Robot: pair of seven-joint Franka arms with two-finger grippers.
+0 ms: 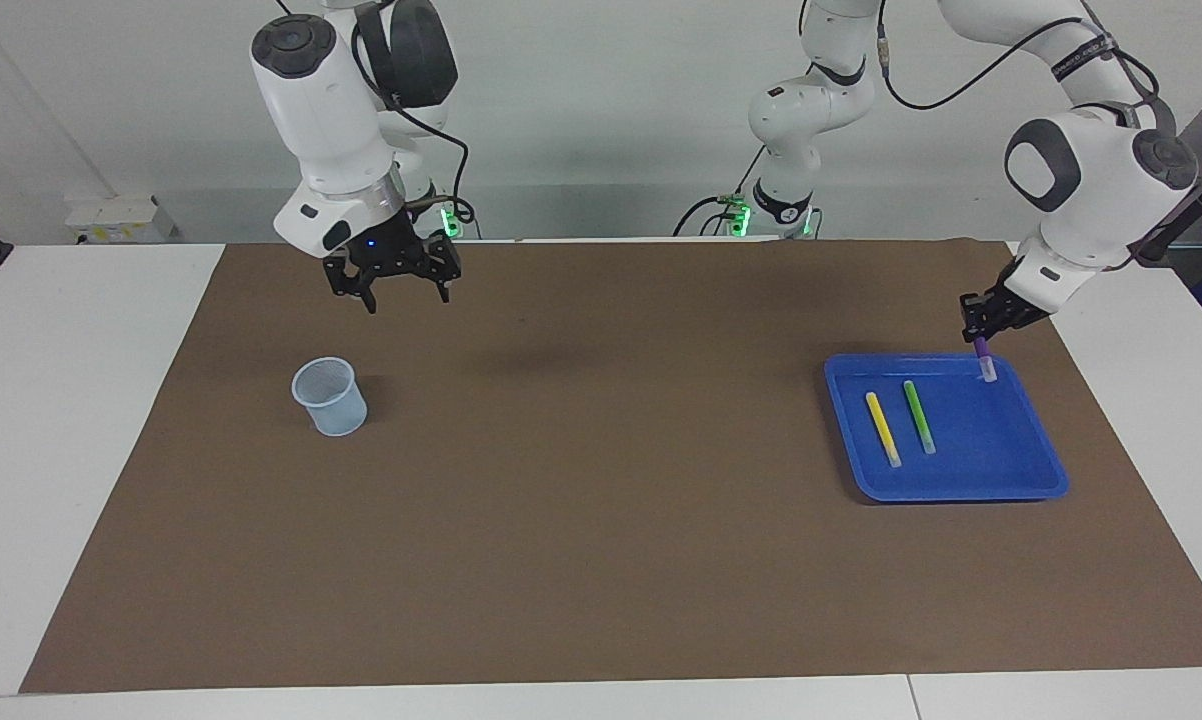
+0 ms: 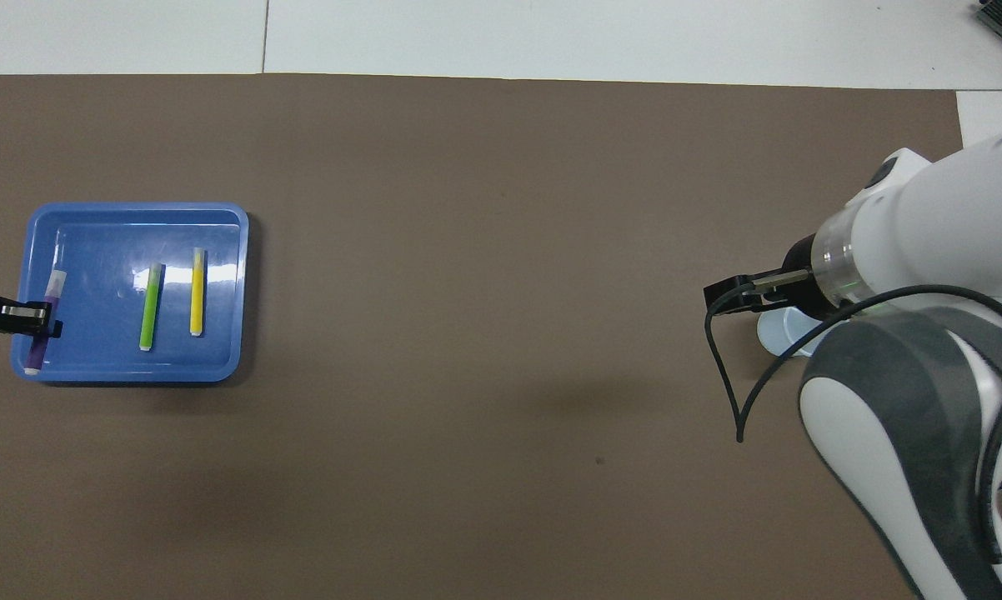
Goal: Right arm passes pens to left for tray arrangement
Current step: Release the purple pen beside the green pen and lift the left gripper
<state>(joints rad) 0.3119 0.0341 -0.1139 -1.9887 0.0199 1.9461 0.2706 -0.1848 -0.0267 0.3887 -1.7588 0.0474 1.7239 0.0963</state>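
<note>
The blue tray [image 1: 961,488] lies toward the left arm's end of the table. A yellow pen [image 1: 883,428] and a green pen [image 1: 919,416] lie side by side in it. My left gripper [image 1: 981,335] is shut on the purple pen [image 1: 984,353] and holds it about level, pale tip toward the facing camera, over the tray's edge nearest the robots. In the overhead view the tray [image 2: 134,210], green pen [image 2: 150,307], yellow pen [image 2: 197,292], purple pen [image 2: 54,287] and left gripper [image 2: 38,321] also show. My right gripper [image 1: 406,295] is open and empty, up over the mat beside the cup.
A small pale blue translucent cup [image 1: 331,397] stands toward the right arm's end of the table, partly hidden under the right arm in the overhead view [image 2: 780,329]. A brown mat [image 1: 601,500] covers the table's middle.
</note>
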